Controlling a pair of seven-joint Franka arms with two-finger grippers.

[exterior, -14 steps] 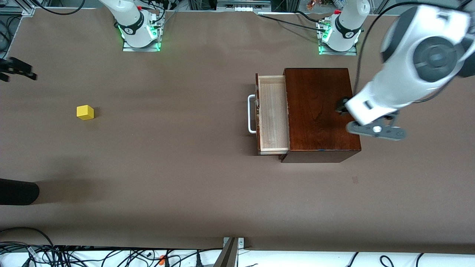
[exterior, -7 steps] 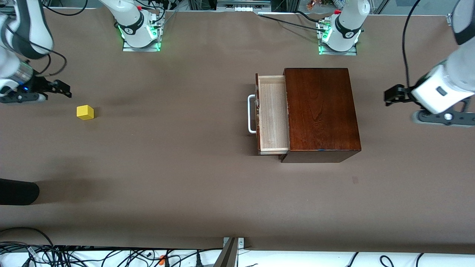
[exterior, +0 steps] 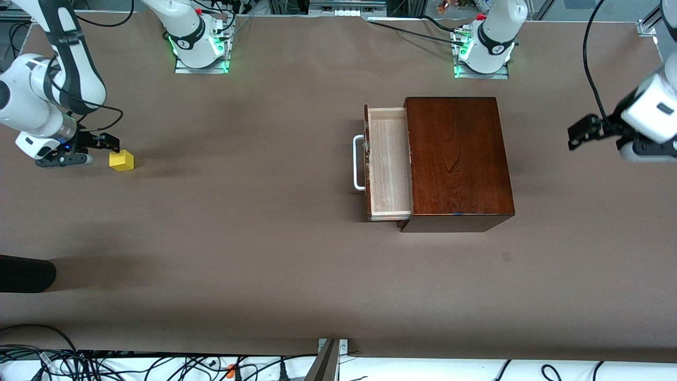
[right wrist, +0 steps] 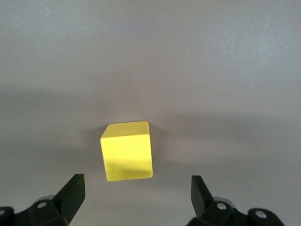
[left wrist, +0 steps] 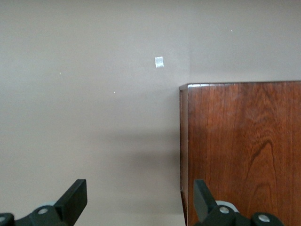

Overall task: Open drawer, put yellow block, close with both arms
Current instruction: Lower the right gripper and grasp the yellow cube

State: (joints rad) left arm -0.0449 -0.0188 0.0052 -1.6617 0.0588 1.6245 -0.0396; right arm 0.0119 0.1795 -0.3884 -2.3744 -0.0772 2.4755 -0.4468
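1. Right gripper [exterior: 106,142] sits at the left edge of the front view, low over the table [exterior: 254,248], with its fingers spread apart and nothing between them.
2. In the right wrist view, the right gripper [right wrist: 136,195] shows both black fingertips [right wrist: 73,190] at the lower edge of the frame, and the yellow block [right wrist: 127,150] lies just ahead of the gap between them, untouched.
3. Yellow block [exterior: 121,160] rests on the table just beside the right gripper, at the right arm's end of the table, well apart from the wooden box [exterior: 457,161].
4. Left gripper [exterior: 582,132] hangs at the right edge of the front view, over bare table beside the box, at the left arm's end.
5. In the left wrist view, the left gripper [left wrist: 141,200] has its fingers wide apart and empty; the box [left wrist: 244,150] fills the lower right of that frame.
6. Drawer [exterior: 390,161] is pulled out of the box toward the right arm's end, its pale tray showing and holding nothing.
7. White handle [exterior: 358,162] sits on the drawer front.
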